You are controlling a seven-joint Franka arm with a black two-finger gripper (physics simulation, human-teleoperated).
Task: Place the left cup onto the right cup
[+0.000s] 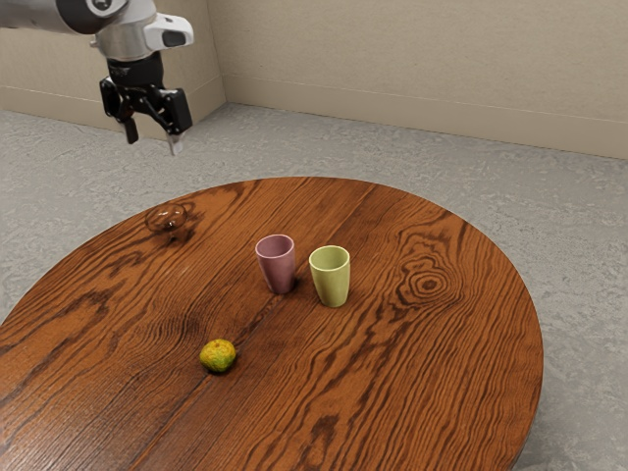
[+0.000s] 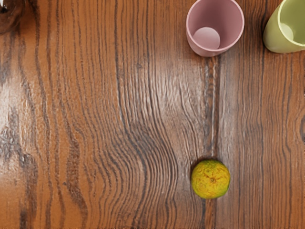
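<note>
1. Presently, the gripper is hanging high at 10 o'clock of the cups, fingers spread apart and holding nothing.
2. The mauve cup, plain and tapered, is standing upright near the middle of the round wooden table, with the pale green cup just beside it at 3 o'clock.
3. Bare wood is lying open around both cups; a mottled fruit is sitting at 7 o'clock, well apart.

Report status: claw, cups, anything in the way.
Claw open, empty, raised above table. Pink cup upright beside green cup, not touching. Citrus fruit sits apart from both cups.
</note>
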